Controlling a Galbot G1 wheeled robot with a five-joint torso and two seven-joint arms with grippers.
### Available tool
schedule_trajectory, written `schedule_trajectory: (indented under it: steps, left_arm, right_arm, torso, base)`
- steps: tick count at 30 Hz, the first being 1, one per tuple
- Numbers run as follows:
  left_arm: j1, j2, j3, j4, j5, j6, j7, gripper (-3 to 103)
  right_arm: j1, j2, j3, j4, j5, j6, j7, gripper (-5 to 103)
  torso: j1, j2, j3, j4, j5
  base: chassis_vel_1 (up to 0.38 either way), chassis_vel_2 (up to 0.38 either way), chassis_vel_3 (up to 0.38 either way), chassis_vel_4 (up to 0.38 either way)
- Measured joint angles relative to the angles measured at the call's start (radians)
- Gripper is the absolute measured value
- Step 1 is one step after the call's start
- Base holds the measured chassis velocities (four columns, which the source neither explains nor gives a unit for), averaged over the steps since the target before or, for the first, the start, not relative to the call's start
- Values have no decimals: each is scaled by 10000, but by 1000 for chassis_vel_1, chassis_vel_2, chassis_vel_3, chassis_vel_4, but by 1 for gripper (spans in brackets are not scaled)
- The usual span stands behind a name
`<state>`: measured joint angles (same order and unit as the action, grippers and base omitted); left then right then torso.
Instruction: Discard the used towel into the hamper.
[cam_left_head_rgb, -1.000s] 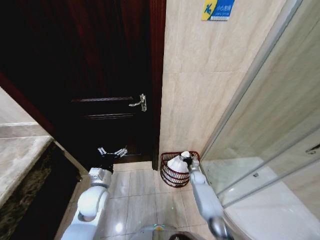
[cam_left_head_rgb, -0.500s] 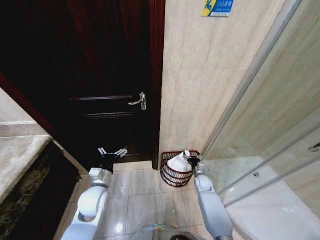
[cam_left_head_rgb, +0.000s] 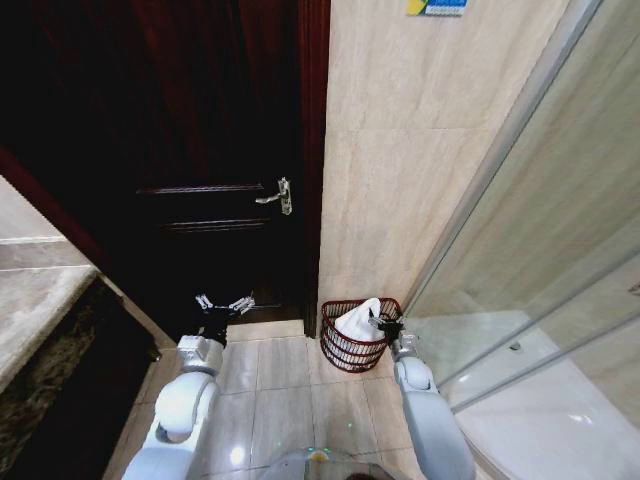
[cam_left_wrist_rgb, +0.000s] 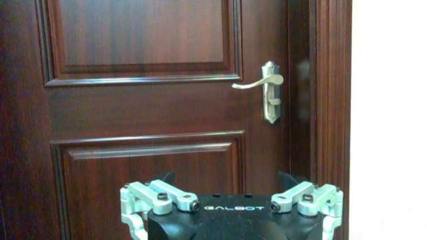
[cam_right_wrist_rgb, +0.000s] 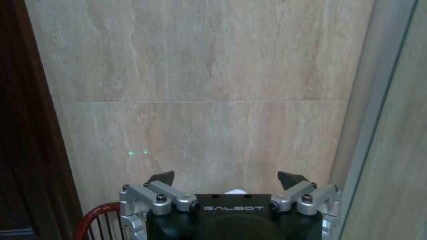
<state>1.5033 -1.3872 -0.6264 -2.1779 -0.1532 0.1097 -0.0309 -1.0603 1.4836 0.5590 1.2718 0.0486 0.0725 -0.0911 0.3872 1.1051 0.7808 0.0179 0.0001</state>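
Where the beige stone-look wall tiles meet the glossy floor tiles, the hamper stands in the corner, just beside the dark wooden door frame and near the glass shower screen. It is a small round basket of reddish-brown open weave, with thin vertical ribs that taper toward its base; a curved piece of its rim and ribs also shows in the right wrist view. Inside it lies the towel, a soft white heap rising to a rumpled peak above the rim. The right gripper sits at the hamper's rim on the shower side, just beside the towel, its pale metal-linked jaws spread apart with nothing between them in its wrist view. The left gripper hangs well apart from the hamper, low in front of the door, jaws likewise spread and empty. That door is dark, polished reddish wood with raised rectangular panels and moulded edges, carrying a curved silvery lever handle on a narrow backplate. A mottled stone surface shows at the robot's left.
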Motion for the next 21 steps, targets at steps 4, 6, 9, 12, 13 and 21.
schedule_trajectory:
  steps: [4,6,9,12,13,21]
  left_arm:
    - [0,0,0,0,0,0,0,100]
    - [0,0,0,0,0,0,0,100]
    - [0,0,0,0,0,0,0,100]
    - [0,0,1,0,0,0,0,100]
    - [0,0,0,0,0,0,-1,100]
    - [0,0,1,0,0,0,1,100]
  right_arm:
    - [-120,32,-8,247,105,-57,239,100]
    - [-220,56,-16,403,183,-106,360,100]
    - [-633,162,39,834,226,-91,421,100]
    - [-1105,218,73,1335,234,9,425,100]
    - [-1430,245,82,1641,249,67,426,100]
    - [-2967,400,102,3231,456,797,566,100]
  torso:
    - [-87,-199,-116,1,-1]
    - [-130,-298,-168,0,-1]
    - [-226,-506,-282,1,0]
    - [-284,-631,-349,0,-1]
    - [-316,-702,-389,0,-2]
    - [-493,-1103,-616,0,-1]
  base:
    - [0,0,0,0]
    - [0,0,0,0]
    - [0,0,0,0]
    - [0,0,0,0]
    - [0,0,0,0]
    - [0,0,0,0]
